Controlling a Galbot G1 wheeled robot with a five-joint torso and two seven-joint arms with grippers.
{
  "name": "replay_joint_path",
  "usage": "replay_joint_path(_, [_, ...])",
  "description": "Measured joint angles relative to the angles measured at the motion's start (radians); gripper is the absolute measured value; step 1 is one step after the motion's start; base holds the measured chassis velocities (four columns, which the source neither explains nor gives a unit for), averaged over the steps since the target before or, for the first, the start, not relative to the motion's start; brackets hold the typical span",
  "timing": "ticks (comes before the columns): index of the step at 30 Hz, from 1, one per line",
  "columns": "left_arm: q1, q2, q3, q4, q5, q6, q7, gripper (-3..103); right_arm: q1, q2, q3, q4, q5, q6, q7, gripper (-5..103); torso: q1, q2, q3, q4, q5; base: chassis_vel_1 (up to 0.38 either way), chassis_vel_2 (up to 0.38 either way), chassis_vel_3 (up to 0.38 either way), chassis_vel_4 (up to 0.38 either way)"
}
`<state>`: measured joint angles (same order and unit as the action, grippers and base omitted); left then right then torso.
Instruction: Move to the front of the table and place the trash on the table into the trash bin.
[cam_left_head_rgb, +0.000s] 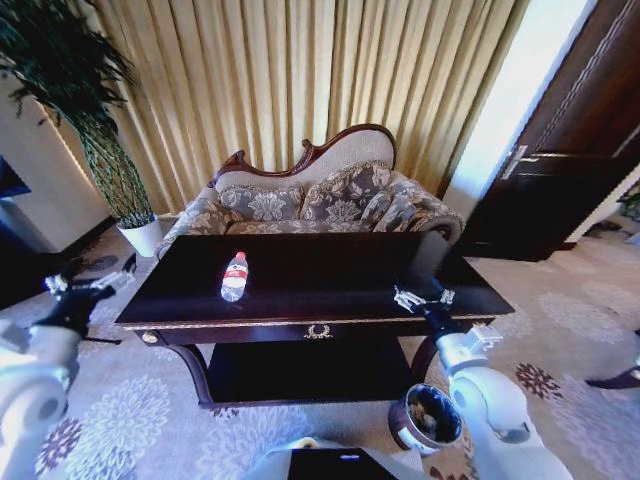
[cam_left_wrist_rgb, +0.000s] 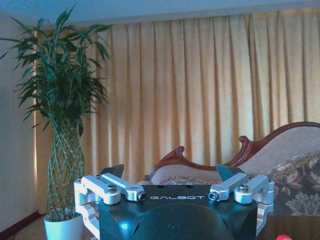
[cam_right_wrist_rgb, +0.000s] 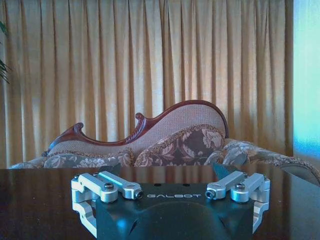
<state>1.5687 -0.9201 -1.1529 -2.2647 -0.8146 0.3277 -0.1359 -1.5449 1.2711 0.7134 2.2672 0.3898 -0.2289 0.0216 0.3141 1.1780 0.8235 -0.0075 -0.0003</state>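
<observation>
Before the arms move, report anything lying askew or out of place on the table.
One thing: a clear plastic bottle with a red-and-white label lies on its side on the table, left of centre. The trash bin stands upright on the carpet by the table's right front leg.

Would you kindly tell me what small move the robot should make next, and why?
Probably reach the left gripper toward the plastic bottle: it lies on the table nearer that side, both grippers are open, and the trash bin waits by the right arm.

Gold curtains (cam_left_head_rgb: 300, 80) are hanging behind a flowery sofa (cam_left_head_rgb: 315, 200). A tall plant (cam_left_head_rgb: 90, 110) is standing in a white pot (cam_left_head_rgb: 143, 237). A flowery carpet (cam_left_head_rgb: 120, 420) is covering the floor.
</observation>
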Motion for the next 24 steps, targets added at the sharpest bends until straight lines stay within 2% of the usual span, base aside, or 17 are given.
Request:
replay_joint_path(1, [-0.020, 0.010, 0.022, 0.002, -0.002, 0.014, -0.027, 100, 0.002, 0.001, 0.000, -0.001, -0.002, 0.000, 0.000, 100, 0.000, 0.000, 0.000, 0.0001, 0.0001, 0.000, 0.000, 0.000, 0.000])
replay_joint_path(3, [-0.094, 0.035, 0.095, 0.002, -0.030, 0.061, -0.130, 100, 0.004, 0.005, -0.001, -0.002, -0.005, 0.000, 0.002, 100, 0.000, 0.000, 0.000, 0.0001, 0.0003, 0.000, 0.000, 0.000, 0.000])
replay_joint_path(4, [-0.094, 0.035, 0.095, 0.002, -0.030, 0.061, -0.130, 100, 0.004, 0.005, -0.001, -0.002, -0.005, 0.000, 0.002, 100, 0.000, 0.000, 0.000, 0.0001, 0.0003, 0.000, 0.000, 0.000, 0.000])
replay_joint_path(8, [-0.206, 0.070, 0.199, -0.002, -0.083, 0.142, -0.235, 100, 0.003, 0.007, 0.003, 0.001, -0.008, 0.000, 0.017, 100, 0.000, 0.000, 0.000, -0.0003, 0.0003, 0.000, 0.000, 0.000, 0.000])
replay_joint_path(11, [-0.229, 0.081, 0.223, 0.002, -0.092, 0.170, -0.245, 100, 0.000, 0.007, 0.009, 0.002, -0.008, 0.000, 0.023, 100, 0.000, 0.000, 0.000, 0.0000, 0.0002, 0.000, 0.000, 0.000, 0.000])
replay_joint_path(14, [-0.258, 0.104, 0.252, 0.005, -0.120, 0.246, -0.258, 100, -0.004, 0.007, 0.018, 0.002, -0.008, 0.000, 0.026, 100, 0.000, 0.000, 0.000, 0.0000, 0.0002, 0.000, 0.000, 0.000, 0.000])
replay_joint_path(16, [-0.260, 0.107, 0.255, 0.004, -0.125, 0.259, -0.262, 100, -0.004, 0.008, 0.019, 0.001, -0.008, 0.000, 0.027, 100, 0.000, 0.000, 0.000, 0.0000, 0.0002, 0.000, 0.000, 0.000, 0.000])
replay_joint_path(19, [-0.277, 0.131, 0.266, 0.006, -0.172, 0.342, -0.277, 100, 0.002, 0.013, 0.017, -0.003, -0.008, 0.001, 0.028, 100, 0.000, 0.000, 0.000, 0.0001, 0.0003, 0.000, 0.000, 0.000, 0.000])
replay_joint_path(22, [-0.289, 0.144, 0.275, 0.016, -0.181, 0.357, -0.276, 100, 0.007, 0.016, 0.014, -0.006, -0.010, 0.001, 0.028, 100, 0.000, 0.000, 0.000, 0.0001, 0.0003, 0.000, 0.000, 0.000, 0.000])
replay_joint_path(24, [-0.313, 0.160, 0.298, 0.038, -0.195, 0.354, -0.255, 100, 0.011, 0.021, 0.012, -0.007, -0.012, 0.002, 0.029, 100, 0.000, 0.000, 0.000, 0.0001, 0.0003, 0.000, 0.000, 0.000, 0.000])
